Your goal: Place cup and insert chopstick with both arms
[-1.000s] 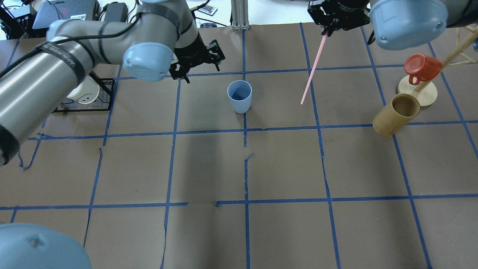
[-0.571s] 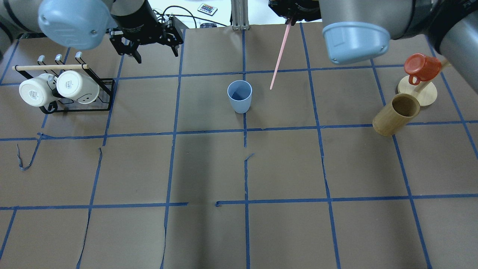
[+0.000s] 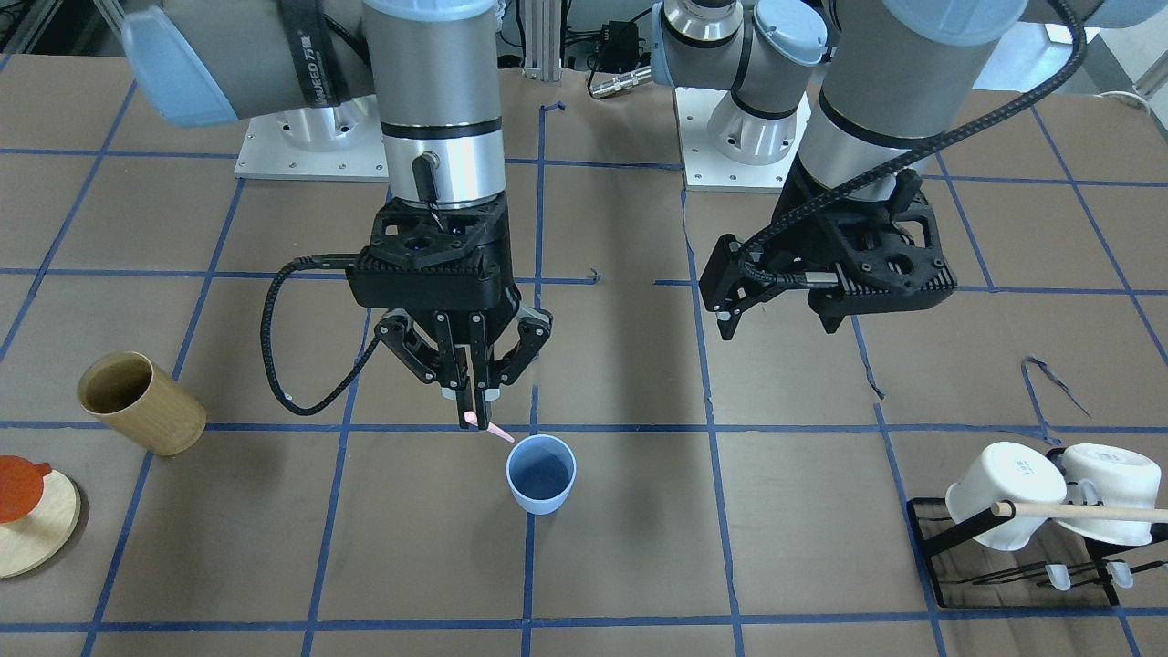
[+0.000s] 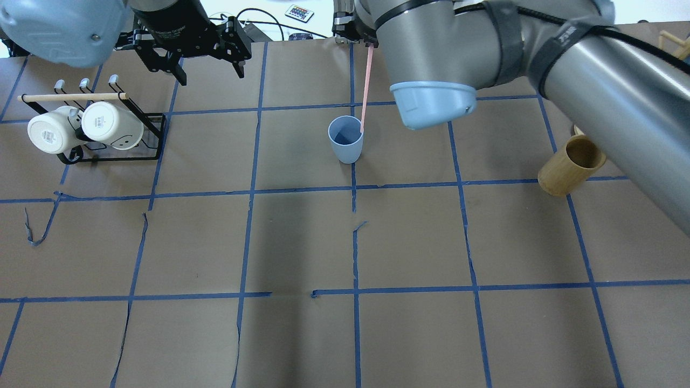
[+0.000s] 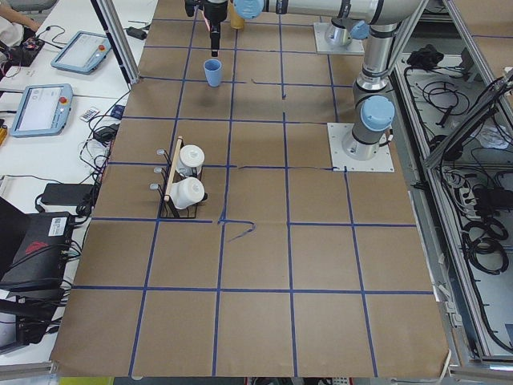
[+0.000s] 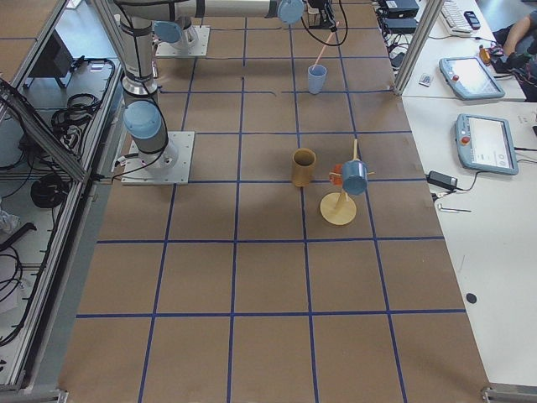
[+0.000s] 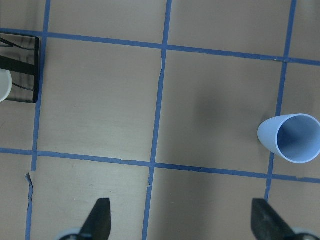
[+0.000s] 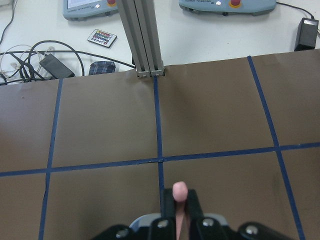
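One blue cup, one pink chopstick, one bamboo cup, two white mugs, one black rack, one mug tree

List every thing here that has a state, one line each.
blue cup, upright, empty.
pink chopstick, gripped, tip at the cup's rim.
right pincer, shut on the chopstick.
left pincer, open, empty.
bamboo cup, upright, empty.
white mugs, hung on the rack.

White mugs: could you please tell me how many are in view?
2 white mugs, both on the black rack at the robot's left: one at its outer end, the other beside it. None seems hidden.
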Controlling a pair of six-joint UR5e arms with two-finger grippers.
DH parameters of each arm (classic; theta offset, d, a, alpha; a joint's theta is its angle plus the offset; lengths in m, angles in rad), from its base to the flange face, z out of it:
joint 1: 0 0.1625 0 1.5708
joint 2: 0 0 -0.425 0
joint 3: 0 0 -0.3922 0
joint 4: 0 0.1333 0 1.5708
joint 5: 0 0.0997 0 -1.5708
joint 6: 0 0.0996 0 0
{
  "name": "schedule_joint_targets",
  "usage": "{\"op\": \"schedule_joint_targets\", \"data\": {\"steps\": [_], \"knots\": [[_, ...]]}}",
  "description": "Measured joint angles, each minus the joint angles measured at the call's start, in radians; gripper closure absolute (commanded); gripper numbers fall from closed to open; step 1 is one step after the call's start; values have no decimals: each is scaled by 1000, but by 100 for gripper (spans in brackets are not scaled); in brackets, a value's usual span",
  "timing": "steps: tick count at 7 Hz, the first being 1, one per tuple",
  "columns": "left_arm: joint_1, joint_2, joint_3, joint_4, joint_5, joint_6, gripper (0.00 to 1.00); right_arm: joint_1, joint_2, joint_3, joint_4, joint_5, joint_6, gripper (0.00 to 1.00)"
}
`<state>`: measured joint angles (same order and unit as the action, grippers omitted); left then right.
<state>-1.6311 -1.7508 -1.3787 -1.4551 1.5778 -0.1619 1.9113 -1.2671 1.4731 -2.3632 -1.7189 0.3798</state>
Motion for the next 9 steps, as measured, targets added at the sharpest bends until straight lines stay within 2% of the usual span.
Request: {"op": "schedule_joint_targets", "data": {"steps": [5, 6, 8, 9], "knots": [[0, 7, -2, -1, -22, 0, 0, 33, 35, 3, -83, -21, 76, 99], [0, 9, -2, -1, -24, 0, 0, 34, 43, 6, -99, -21, 78, 88], [6, 18, -6, -3, -19, 2, 0, 34, 47, 28, -111, -21, 79, 3], [6, 22, -9, -5, -14, 2, 0, 34, 46, 38, -118, -22, 76, 0]]}}
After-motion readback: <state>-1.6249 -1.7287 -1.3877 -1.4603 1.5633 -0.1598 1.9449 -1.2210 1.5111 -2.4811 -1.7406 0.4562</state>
